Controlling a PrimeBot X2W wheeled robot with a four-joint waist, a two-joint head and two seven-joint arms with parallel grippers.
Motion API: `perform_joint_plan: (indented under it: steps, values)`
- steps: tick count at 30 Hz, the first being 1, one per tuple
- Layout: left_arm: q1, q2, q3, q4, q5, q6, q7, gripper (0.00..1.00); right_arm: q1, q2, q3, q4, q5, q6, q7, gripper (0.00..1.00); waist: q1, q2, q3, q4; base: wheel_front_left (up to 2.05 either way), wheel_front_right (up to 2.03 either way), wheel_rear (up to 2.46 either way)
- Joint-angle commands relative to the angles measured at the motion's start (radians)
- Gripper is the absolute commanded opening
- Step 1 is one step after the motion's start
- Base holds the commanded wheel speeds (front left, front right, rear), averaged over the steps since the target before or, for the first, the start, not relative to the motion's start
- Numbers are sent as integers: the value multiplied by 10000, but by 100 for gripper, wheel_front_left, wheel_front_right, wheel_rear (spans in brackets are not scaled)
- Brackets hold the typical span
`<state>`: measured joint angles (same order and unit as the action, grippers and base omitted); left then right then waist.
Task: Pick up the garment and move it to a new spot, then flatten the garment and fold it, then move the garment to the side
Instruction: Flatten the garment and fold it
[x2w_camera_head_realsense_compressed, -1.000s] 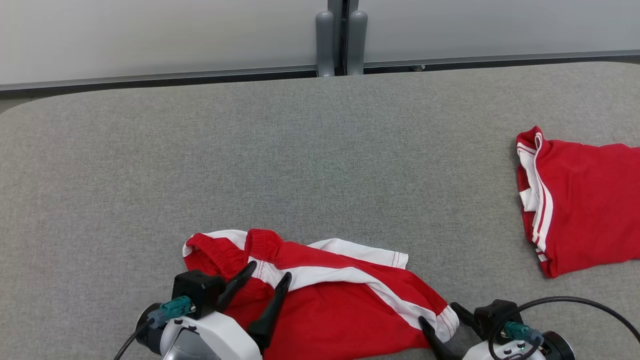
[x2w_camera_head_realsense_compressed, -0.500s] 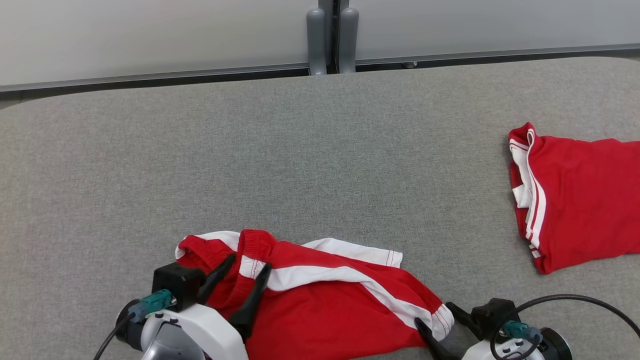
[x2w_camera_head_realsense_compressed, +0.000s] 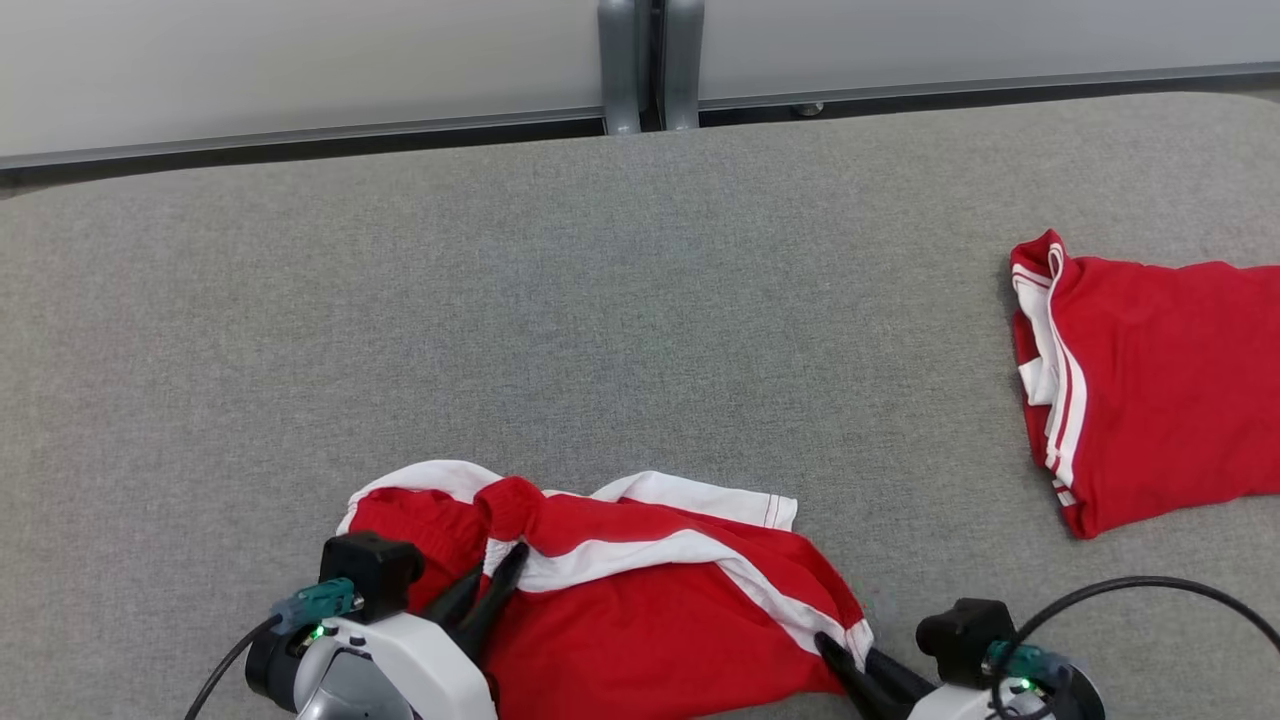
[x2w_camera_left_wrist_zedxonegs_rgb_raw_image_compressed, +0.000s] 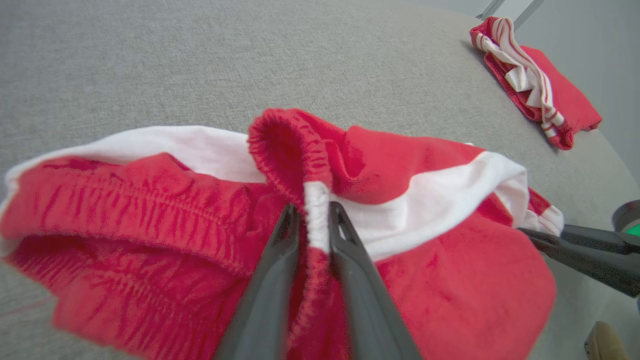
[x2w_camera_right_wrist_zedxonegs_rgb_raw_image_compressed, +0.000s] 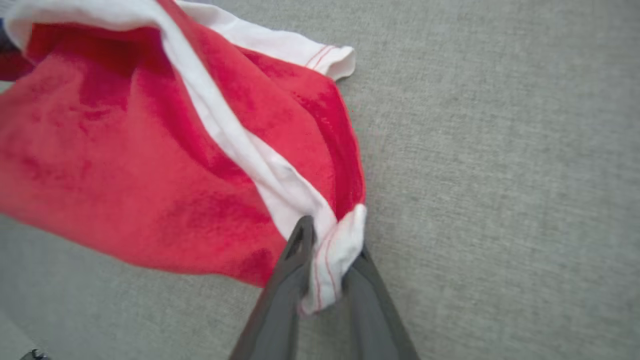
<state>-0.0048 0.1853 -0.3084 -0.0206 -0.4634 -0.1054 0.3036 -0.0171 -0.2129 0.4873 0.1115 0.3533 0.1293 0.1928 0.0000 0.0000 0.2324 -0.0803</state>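
The garment (x2w_camera_head_realsense_compressed: 640, 600) is a pair of red shorts with white stripes, crumpled near the front edge of the grey table (x2w_camera_head_realsense_compressed: 500, 300). My left gripper (x2w_camera_head_realsense_compressed: 495, 575) is shut on its elastic waistband (x2w_camera_left_wrist_zedxonegs_rgb_raw_image_compressed: 312, 220) at the garment's left end. At the lower right, my right gripper (x2w_camera_head_realsense_compressed: 840, 655) is shut on the white-trimmed leg hem (x2w_camera_right_wrist_zedxonegs_rgb_raw_image_compressed: 335, 260). In the left wrist view the right gripper's dark fingers (x2w_camera_left_wrist_zedxonegs_rgb_raw_image_compressed: 585, 252) show at the garment's (x2w_camera_left_wrist_zedxonegs_rgb_raw_image_compressed: 425, 260) far corner. The red cloth (x2w_camera_right_wrist_zedxonegs_rgb_raw_image_compressed: 125, 165) spreads up and left from the pinched hem in the right wrist view.
A second red garment with white stripes (x2w_camera_head_realsense_compressed: 1150, 390) lies folded at the table's right edge, also seen far off as a folded red piece (x2w_camera_left_wrist_zedxonegs_rgb_raw_image_compressed: 535, 80). A grey post (x2w_camera_head_realsense_compressed: 645, 60) stands behind the table against the pale wall. Wide bare grey surface lies between the garments.
Both grippers have closed from open onto the garment, left on the waistband, right on the leg hem. The cloth has bunched slightly. The head camera has shifted a little.
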Motion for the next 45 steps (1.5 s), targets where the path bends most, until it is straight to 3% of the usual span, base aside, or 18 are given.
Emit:
perform_joint_plan:
  steps: [1,5,10,16,22,26,31,34,37,39,43,45]
  values:
    - [-81,97,18,-66,-66,-45,-21,0,38,-57,118,9,287,25,-61,0,0,0,-70,-11,0,0,0]
    - [99,130,59,-692,-428,-96,-35,0,-63,-223,-127,-969,2189,23,-653,0,0,0,-360,-54,0,0,0]
    - [187,382,377,-2672,-1068,-135,172,0,-184,-1077,-1052,-2941,4247,23,-954,0,0,0,-681,-72,0,0,0]
    - [-673,761,984,-4711,-1696,22,921,0,-913,-2007,-2282,-4796,5408,23,-573,0,0,0,-742,-25,0,0,0]
    - [-2629,908,1386,-4821,-2658,196,2124,0,-2769,-2392,-2835,-5038,5390,23,276,0,0,0,-313,6,0,0,0]
    - [-4408,1026,1699,-3916,-3117,360,2804,0,-4673,-1954,-2999,-4242,5063,22,956,0,0,0,188,-32,0,0,0]
    - [-7626,896,1927,-1208,-2496,424,2327,0,-8242,-77,-3239,-1645,3640,15,1462,0,0,0,1155,-65,0,0,0]
    - [-9201,695,1945,431,-1948,286,1246,0,-9993,831,-3179,-68,2660,15,947,0,0,0,1518,-144,0,0,0]
    - [-10572,617,1893,1968,-1244,138,-284,0,-11471,1294,-3235,1406,1863,12,-349,0,0,0,1809,-160,0,0,0]
    - [-11263,706,1719,2870,-613,51,-1394,0,-12091,1497,-3208,2360,1496,12,-1245,0,0,0,2032,-151,0,0,0]
    - [-11623,612,1301,4419,-417,-155,-3218,0,-12433,1579,-2665,3899,1664,12,-2471,0,0,0,2534,-111,0,0,0]
    - [-11504,564,1278,4837,-579,-200,-3547,0,-12369,1584,-2450,4219,1840,12,-2688,0,0,0,2675,-93,0,0,0]
